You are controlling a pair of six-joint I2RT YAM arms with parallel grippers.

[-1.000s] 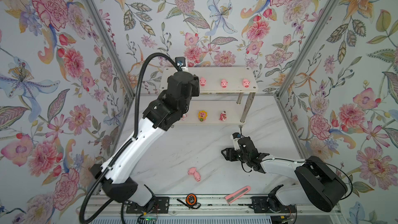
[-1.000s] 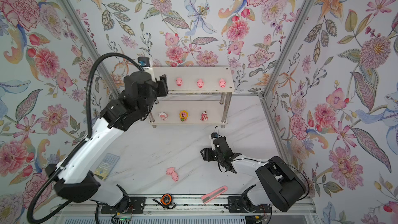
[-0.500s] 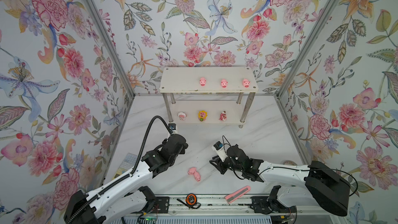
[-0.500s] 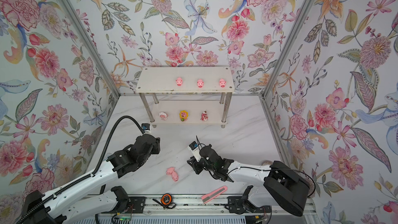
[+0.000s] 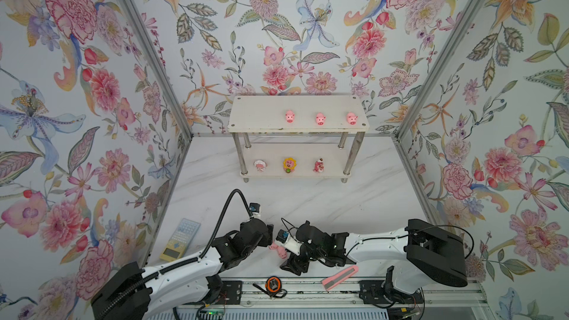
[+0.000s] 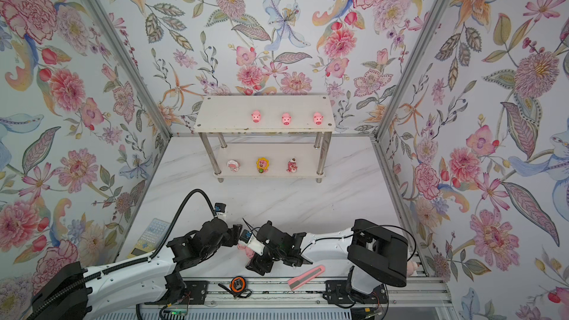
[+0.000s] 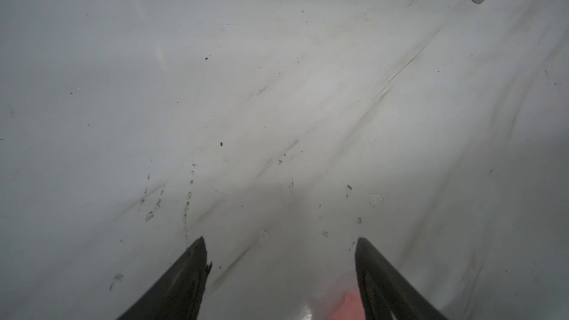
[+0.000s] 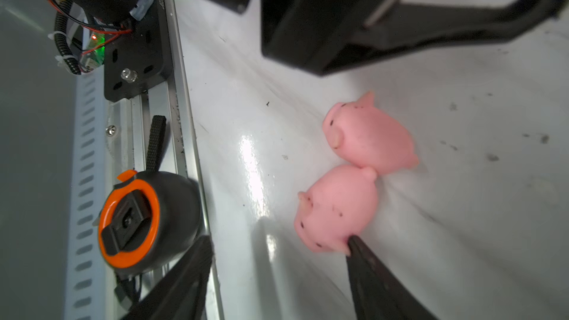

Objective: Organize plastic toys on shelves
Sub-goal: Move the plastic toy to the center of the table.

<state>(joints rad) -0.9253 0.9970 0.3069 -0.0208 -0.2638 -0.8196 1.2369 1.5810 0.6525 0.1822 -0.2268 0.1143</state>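
12 o'clock = back wall. At 8 o'clock a blue-and-yellow keypad handset (image 5: 180, 240) lies flat by the L wall. L gripper (image 7: 280, 238) sits low at 6 o'clock, jaws spread wide, nothing btwn the tips. At its 3 o'clock, two tiny pink plastic pig figurines (image 5: 280, 252) lie touching each other on the white marble-look tabletop (image 5: 308, 204). R gripper (image 8: 278, 241) is beside them, jaws wide apart and gripping nothing. One fingertip (image 8: 358, 249) touches the nearer pig (image 8: 338, 210). A round orange-and-black tape measure (image 5: 272, 284) rests on the front rail (image 5: 308, 295) at 6 o'clock. A flat pink-and-grey bar (image 5: 340, 277) lies at 5 o'clock.

At 12 o'clock stands the two-tier rack w/ white boards and chrome legs (image 5: 258, 115). Its top board has three more pink pigs (image 5: 320, 118) in a row toward the R end. The lower board, L to R, has a whitish round-headed figurine (image 5: 260, 165), a yellow-flower-maned figurine (image 5: 289, 165) and a red-pink figurine (image 5: 318, 165).
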